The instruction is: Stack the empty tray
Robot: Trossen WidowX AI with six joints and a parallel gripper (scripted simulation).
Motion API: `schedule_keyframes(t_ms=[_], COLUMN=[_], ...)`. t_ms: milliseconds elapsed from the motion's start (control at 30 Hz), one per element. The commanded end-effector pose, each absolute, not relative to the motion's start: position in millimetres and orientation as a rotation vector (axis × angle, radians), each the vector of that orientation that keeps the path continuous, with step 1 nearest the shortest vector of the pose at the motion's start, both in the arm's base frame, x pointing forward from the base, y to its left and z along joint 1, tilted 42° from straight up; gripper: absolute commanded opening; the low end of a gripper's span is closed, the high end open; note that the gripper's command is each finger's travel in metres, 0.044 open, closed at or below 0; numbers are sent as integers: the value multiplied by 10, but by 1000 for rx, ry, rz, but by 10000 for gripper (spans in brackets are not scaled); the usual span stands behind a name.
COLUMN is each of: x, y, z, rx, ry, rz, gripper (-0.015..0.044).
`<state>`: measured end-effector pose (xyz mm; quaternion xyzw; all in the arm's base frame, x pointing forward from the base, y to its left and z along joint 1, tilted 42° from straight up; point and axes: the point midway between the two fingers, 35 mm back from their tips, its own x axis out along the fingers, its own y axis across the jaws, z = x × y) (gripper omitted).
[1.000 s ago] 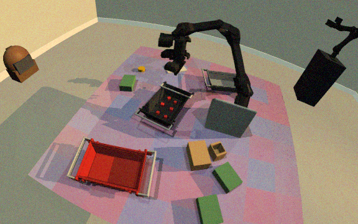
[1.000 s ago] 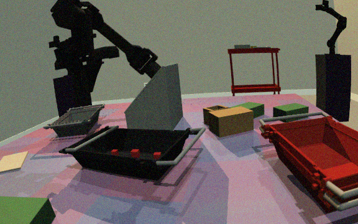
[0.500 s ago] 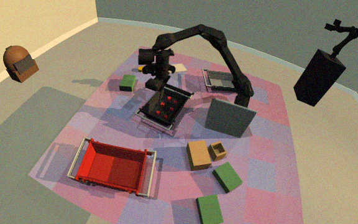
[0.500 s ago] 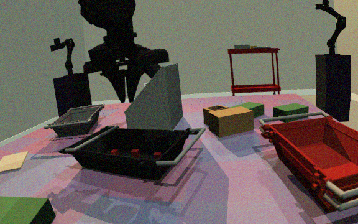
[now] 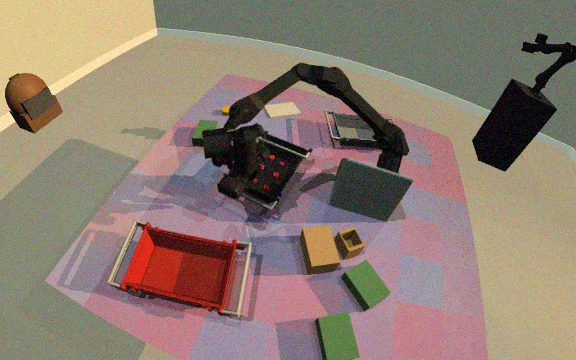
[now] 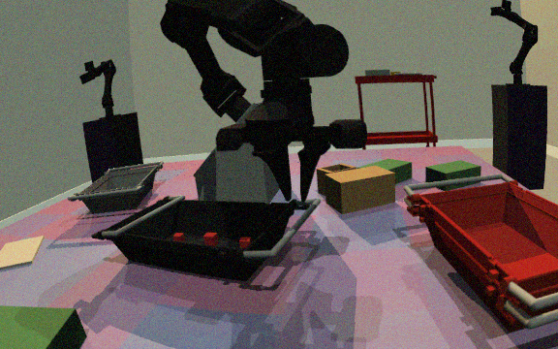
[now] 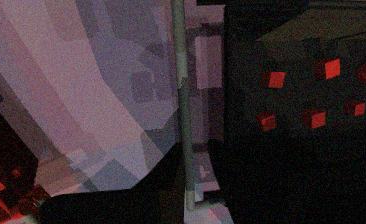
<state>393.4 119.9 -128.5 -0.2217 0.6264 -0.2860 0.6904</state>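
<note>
The loaded black tray (image 5: pixel 293 169) (image 6: pixel 177 261) (image 7: pixel 231 100) holds several red blocks (image 5: pixel 276 175) (image 6: pixel 210 237) (image 7: pixel 315 119). Its far bar (image 5: pixel 285 147) (image 6: pixel 143 216) lies in across the top, just inside the end. Its near bar (image 5: pixel 260 202) (image 6: pixel 298 226) (image 7: pixel 186 120) stands out beyond the other end. My gripper (image 6: pixel 296 200) (image 7: pixel 195 147) is slightly open, pointing down beside that bar's back end. The bar passes between the fingertips in the wrist view, but no grasp shows. An empty red tray (image 5: pixel 183 240) (image 6: pixel 463 257) has its bars out; an empty grey tray (image 5: pixel 348 145) (image 6: pixel 114 201) stands farther back.
A tall grey wedge-shaped block (image 5: pixel 370 190) (image 6: pixel 232 174) stands behind the loaded tray. A tan box (image 5: pixel 320 250) (image 6: pixel 361 191), a small open box (image 5: pixel 351 245) and green blocks (image 5: pixel 366 285) (image 5: pixel 338 337) stand to one side. A cream plate (image 5: pixel 282 110) (image 6: pixel 15 253) lies at the other side.
</note>
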Motion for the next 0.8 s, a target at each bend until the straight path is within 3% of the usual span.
schedule_keyframes(t_ms=[0,433,767], x=[3984,4024,3995], y=[1252,852,905], z=[-1263,-1703,-1474], rx=[-469,-472,-472], ry=[1382,1381,1381], rz=[-636,-638,-638], gripper=[84,84,84])
